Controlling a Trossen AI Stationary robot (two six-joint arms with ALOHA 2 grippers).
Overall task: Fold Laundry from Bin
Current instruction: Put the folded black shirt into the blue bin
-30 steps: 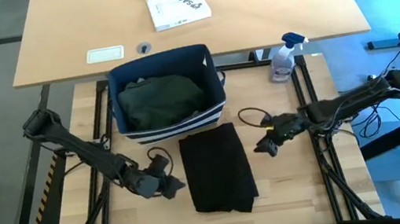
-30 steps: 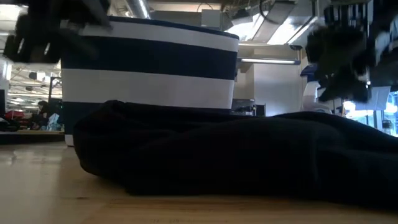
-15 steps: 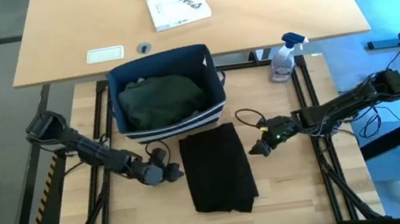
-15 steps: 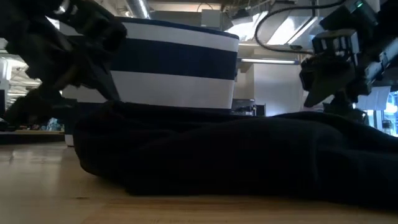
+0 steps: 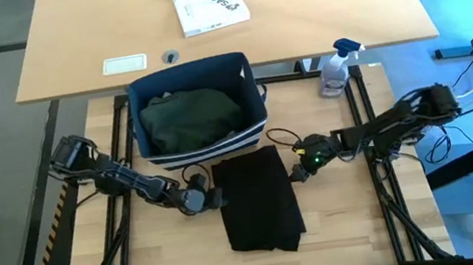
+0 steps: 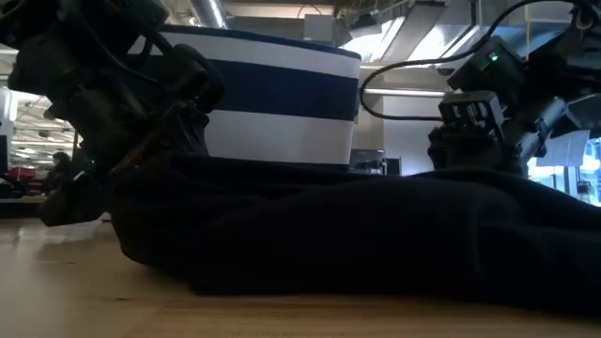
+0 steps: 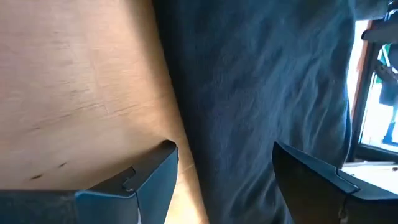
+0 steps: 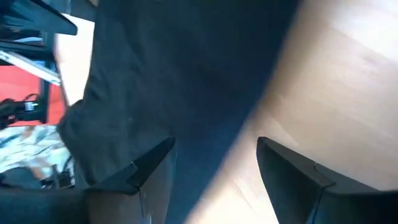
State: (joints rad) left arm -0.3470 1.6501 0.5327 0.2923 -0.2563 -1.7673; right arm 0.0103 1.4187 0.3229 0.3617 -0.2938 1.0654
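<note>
A black garment point(image 5: 259, 200), folded into a long rectangle, lies flat on the wooden table just in front of the bin point(image 5: 198, 110). The bin holds a dark green garment point(image 5: 189, 116). My left gripper point(image 5: 211, 197) is low at the black garment's left edge point(image 7: 180, 124) and open, with one finger over bare wood and the other over the cloth. My right gripper point(image 5: 299, 172) is low at the garment's right edge point(image 8: 261, 106) and open in the same way. In the low view the black garment point(image 6: 357, 244) fills the foreground, with the bin point(image 6: 263, 94) behind it.
A spray bottle point(image 5: 337, 68) stands at the table's far right. A looped cable point(image 5: 293, 135) lies by the right arm. On the larger table behind are a white printed box point(image 5: 209, 0) and a white card point(image 5: 124, 65). Bare wood shows on both sides of the garment.
Both grippers have sunk toward the table and closed in on the black garment. The left one came from the left to its left edge, the right one from the right to its right edge. The garment has kept still.
</note>
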